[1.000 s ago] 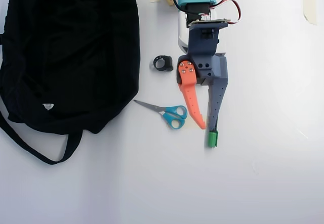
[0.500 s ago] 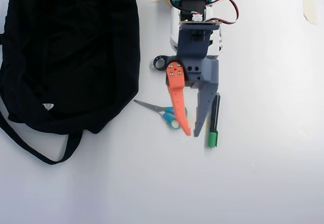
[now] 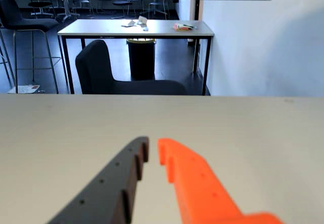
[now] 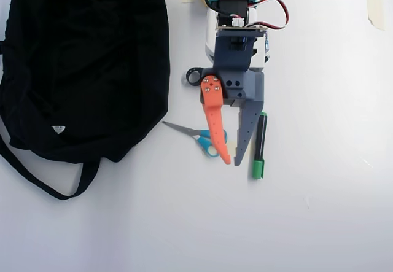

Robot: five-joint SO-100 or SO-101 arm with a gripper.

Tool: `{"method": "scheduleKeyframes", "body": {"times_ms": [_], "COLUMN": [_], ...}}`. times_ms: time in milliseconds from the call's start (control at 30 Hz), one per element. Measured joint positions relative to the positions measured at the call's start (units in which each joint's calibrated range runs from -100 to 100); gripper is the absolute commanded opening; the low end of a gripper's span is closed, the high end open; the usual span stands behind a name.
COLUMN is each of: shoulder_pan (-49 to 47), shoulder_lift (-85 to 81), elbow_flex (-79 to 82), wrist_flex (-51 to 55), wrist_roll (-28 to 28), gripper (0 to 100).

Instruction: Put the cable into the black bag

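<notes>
The black bag [image 4: 86, 63] fills the left of the overhead view, its strap [image 4: 37, 177] looping toward the front and a tiny white tag [image 4: 58, 128] on it. The cable shows in the overhead view only. My gripper [image 4: 231, 161] points down the picture in the middle, with the orange finger [image 4: 215, 121] lying over blue-handled scissors [image 4: 202, 140] and the grey finger [image 4: 245, 128] beside a marker. The fingertips almost touch and hold nothing. In the wrist view the gripper [image 3: 153, 150] hangs over bare tabletop.
A black marker with a green cap [image 4: 258, 155] lies just right of the grey finger. A small black ring [image 4: 194, 75] sits half under the gripper's body. Tape bits [image 4: 374, 9] mark the far right. The wrist view looks past the table edge to a chair [image 3: 106, 75].
The arm swung left, off the green-capped marker, which now lies uncovered. The orange finger came to lie over the scissors' handles. Over the last half second there was hardly any movement.
</notes>
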Motion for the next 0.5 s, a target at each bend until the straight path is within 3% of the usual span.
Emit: {"method": "scheduleKeyframes", "body": {"times_ms": [100,500], "shoulder_pan": [-0.1,-1.4], "shoulder_lift": [-0.3,-11.5], "elbow_flex": [0.0,0.0], "wrist_flex": [5.3,43.0], "wrist_roll": [-0.2,-0.3], "gripper": [3,2]}}
